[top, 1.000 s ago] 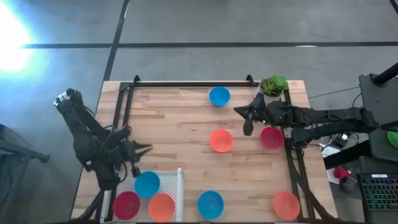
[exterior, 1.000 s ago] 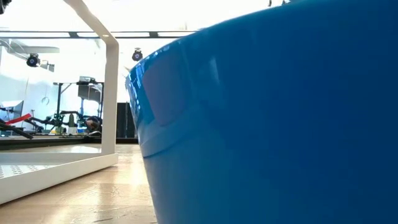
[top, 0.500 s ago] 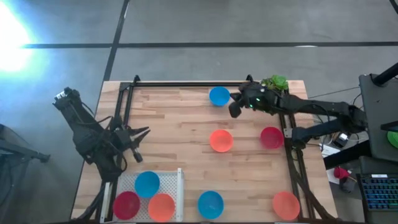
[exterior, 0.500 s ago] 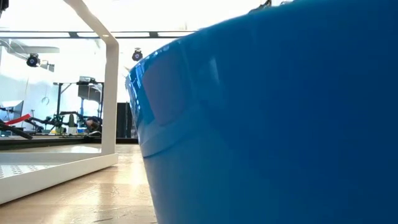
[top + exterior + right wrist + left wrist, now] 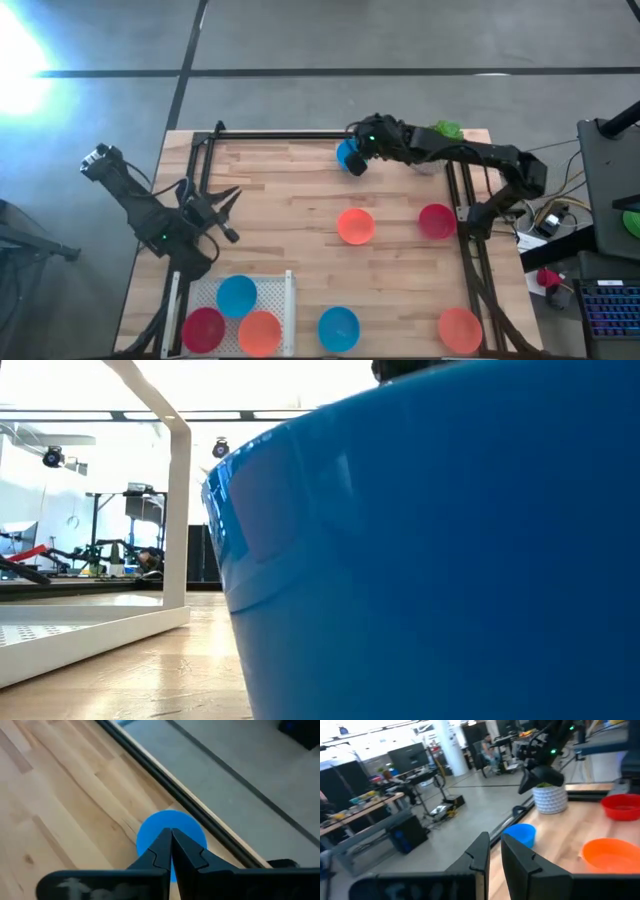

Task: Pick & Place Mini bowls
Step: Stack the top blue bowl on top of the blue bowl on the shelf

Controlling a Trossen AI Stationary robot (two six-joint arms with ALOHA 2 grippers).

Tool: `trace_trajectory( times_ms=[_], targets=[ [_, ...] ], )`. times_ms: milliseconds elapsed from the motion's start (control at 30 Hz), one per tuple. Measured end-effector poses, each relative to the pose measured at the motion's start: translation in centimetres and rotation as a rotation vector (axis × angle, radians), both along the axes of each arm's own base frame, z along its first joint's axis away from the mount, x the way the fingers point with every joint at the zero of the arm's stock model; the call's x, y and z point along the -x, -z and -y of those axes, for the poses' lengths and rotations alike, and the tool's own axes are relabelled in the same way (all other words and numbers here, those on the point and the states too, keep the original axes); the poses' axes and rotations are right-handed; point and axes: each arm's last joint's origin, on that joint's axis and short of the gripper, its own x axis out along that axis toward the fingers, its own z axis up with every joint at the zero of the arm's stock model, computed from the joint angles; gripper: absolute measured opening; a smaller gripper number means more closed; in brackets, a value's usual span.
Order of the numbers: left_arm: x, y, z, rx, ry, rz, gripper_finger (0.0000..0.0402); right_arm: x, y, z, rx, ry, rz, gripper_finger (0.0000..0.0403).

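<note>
Several mini bowls show in the high view. A blue bowl (image 5: pixel 350 156) sits near the far edge, an orange one (image 5: pixel 355 226) mid-table and a red one (image 5: pixel 436 221) to its right. Another blue bowl (image 5: pixel 338 328) and an orange one (image 5: pixel 459 329) stand at the near edge. Blue (image 5: pixel 236 295), red (image 5: pixel 204 329) and orange (image 5: pixel 260 332) bowls rest in the white tray (image 5: pixel 289 290). My right gripper (image 5: pixel 358 163), shut, hangs over the far blue bowl (image 5: pixel 172 826). My left gripper (image 5: pixel 228 212), open and empty, waits beyond the tray by the left edge.
A white pot with a green plant (image 5: pixel 445 130) stands at the far right corner, partly behind my right arm. Black rails (image 5: pixel 300 135) border the far and side edges. The near blue bowl (image 5: pixel 450 560) fills most of the low view, beside the tray's frame (image 5: pixel 175 510).
My right gripper has swung from beside the red bowl toward the far edge and the left, ending over the far blue bowl. My left gripper has drawn back from the tray toward the far edge. No bowl has moved.
</note>
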Motion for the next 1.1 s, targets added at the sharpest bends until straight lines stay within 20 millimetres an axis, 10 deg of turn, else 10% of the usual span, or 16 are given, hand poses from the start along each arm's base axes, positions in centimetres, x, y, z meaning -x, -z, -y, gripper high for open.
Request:
trace_trajectory(
  times_ms=[400,1100],
  targets=[
    [-0.4,0.0,-0.6,-0.024,-0.042,-0.028,0.0043,-0.2,1.9,3.5,-0.154,0.154,-0.050,0.0016],
    [-0.4,0.0,-0.6,-0.035,-0.039,-0.044,0.0043,1.8,6.6,8.6,-0.279,0.328,-0.124,0.0146]
  ],
)
